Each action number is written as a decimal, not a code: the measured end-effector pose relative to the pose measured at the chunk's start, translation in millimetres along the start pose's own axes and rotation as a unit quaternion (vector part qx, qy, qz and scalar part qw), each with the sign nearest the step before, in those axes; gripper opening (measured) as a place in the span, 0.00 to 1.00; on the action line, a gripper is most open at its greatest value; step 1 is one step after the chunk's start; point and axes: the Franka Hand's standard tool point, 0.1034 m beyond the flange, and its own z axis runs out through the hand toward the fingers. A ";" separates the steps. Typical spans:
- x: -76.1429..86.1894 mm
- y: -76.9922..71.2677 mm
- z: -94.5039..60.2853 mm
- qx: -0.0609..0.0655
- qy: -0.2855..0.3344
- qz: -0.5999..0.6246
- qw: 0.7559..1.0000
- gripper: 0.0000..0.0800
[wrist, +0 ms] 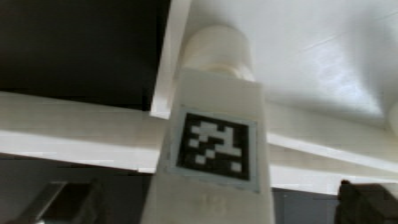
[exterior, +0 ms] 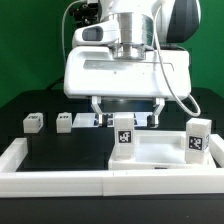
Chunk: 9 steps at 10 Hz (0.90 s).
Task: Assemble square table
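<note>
White square slab (exterior: 160, 152) lying flat, rim up, tucked into the border wall (exterior: 60, 168), toward the exterior view's right. On its corners, two legs standing on end. The left leg (exterior: 124, 137), at the slab's corner on the exterior view's left, long axis vertical, tag facing the camera. The right leg (exterior: 197, 142), at the opposite front corner, equally upright and tagged.

In the wrist view, the left leg (wrist: 215, 140) filling the middle, narrower rounded end pointing away from its tagged body.

Two loose legs (exterior: 33, 122) sitting low on the black table (exterior: 30, 145), well apart from the slab, near each other.

Directly over the left leg, gripper (exterior: 127, 111) with jaws spread wide, clamping nothing. Beyond it, marker board (exterior: 88, 120) flat on the table.
</note>
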 end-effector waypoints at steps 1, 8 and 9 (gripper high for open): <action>-0.3 -1.4 2.6 0.014 -0.041 0.003 0.999 0.81; 12.3 9.4 2.4 0.063 -0.198 0.014 0.978 0.81; 11.3 10.2 2.8 0.063 -0.198 0.016 0.978 0.81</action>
